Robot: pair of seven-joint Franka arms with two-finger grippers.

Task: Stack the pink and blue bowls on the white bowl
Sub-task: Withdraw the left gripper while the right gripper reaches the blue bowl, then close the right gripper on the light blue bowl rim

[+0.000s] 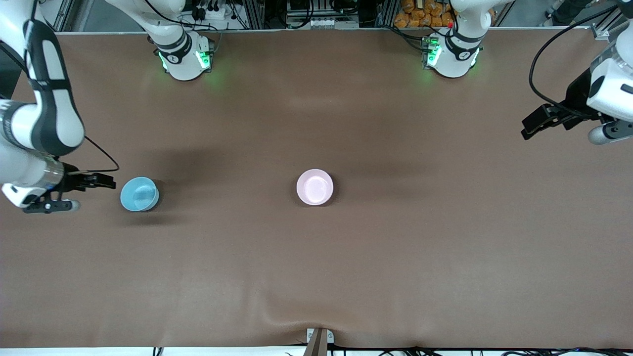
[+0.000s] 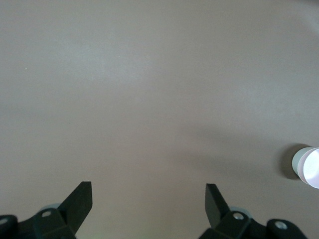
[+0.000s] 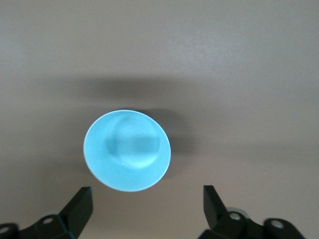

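Sitting upright on the table (image 1: 346,272): blue bowl (image 1: 139,194) near the right arm's end, pink bowl (image 1: 315,187) at mid-surface. Right gripper (image 1: 104,181) beside the blue bowl, fingers apart; left gripper (image 1: 531,129) waiting, fingers apart.

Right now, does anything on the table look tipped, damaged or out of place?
Only one thing: no separate white bowl shows. The blue bowl sits upright toward the right arm's end, the open right gripper beside it. The pink bowl stands mid-table; a pale rim at its base may be another bowl under it. The left gripper waits open.
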